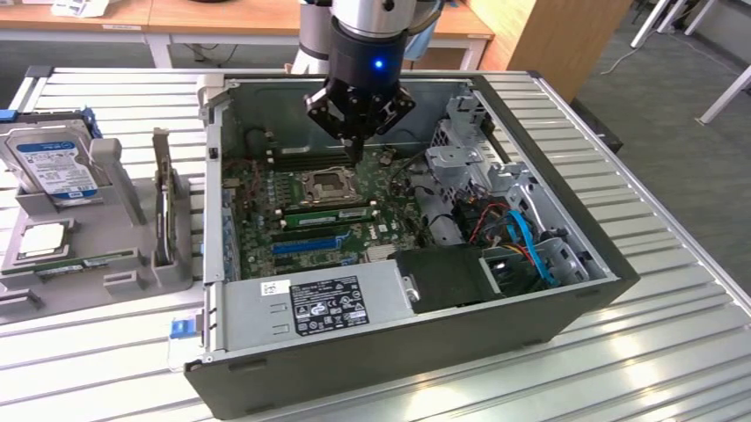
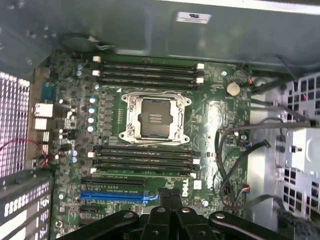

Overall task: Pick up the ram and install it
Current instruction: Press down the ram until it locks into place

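I am hovering the gripper (image 1: pixel 352 154) pinched shut and empty over the far part of the motherboard (image 1: pixel 393 230), while the ram (image 1: pixel 327 212) is sitting in a slot just near-side of the CPU socket (image 1: pixel 326 184), seemingly installed already.

Only the DELL logo on the motherboard can be read letter for letter: the black label (image 1: pixel 330 301) on the power supply (image 1: pixel 311 306) at six o'clock in the case, the blue-and-white label (image 1: pixel 59 167) on the hard drive (image 1: pixel 53 164) at nine o'clock, and the white sticker (image 2: pixel 193 17) on the case wall carry print too fine to make out.
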Motion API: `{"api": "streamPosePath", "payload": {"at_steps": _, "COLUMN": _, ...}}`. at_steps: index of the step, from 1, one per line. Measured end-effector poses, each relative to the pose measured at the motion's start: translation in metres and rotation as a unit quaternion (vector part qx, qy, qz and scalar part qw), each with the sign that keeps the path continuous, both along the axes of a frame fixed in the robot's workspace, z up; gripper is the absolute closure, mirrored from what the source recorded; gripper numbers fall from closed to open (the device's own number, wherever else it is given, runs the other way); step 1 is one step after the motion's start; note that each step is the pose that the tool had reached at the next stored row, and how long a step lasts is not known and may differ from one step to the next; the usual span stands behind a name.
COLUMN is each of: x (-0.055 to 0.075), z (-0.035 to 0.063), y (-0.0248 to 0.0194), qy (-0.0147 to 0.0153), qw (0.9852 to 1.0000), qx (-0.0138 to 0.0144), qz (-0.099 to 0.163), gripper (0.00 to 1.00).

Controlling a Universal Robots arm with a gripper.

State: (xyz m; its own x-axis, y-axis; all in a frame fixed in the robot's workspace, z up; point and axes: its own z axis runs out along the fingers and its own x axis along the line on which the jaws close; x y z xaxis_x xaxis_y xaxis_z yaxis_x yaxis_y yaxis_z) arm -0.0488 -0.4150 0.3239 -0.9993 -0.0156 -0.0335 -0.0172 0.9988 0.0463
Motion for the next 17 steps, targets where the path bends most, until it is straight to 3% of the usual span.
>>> {"api": "streamPosePath", "payload": {"at_steps": 12, "x": -0.0001, "z": 0.0001, "y": 0.0001, "qy": 0.0003, "qw": 1.0, "qx": 0.0006, "qz": -0.001, "gripper": 0.9}}
{"api": "streamPosePath", "payload": {"at_steps": 14, "x": -0.0001, "z": 0.0007, "y": 0.0, "qy": 0.0032, "qw": 1.0, "qx": 0.0036, "qz": -0.001, "gripper": 0.9}}
{"api": "streamPosePath", "payload": {"at_steps": 17, "x": 0.0, "z": 0.0011, "y": 0.0, "qy": 0.012, "qw": 0.9998, "qx": 0.013, "qz": -0.001, "gripper": 0.9}}
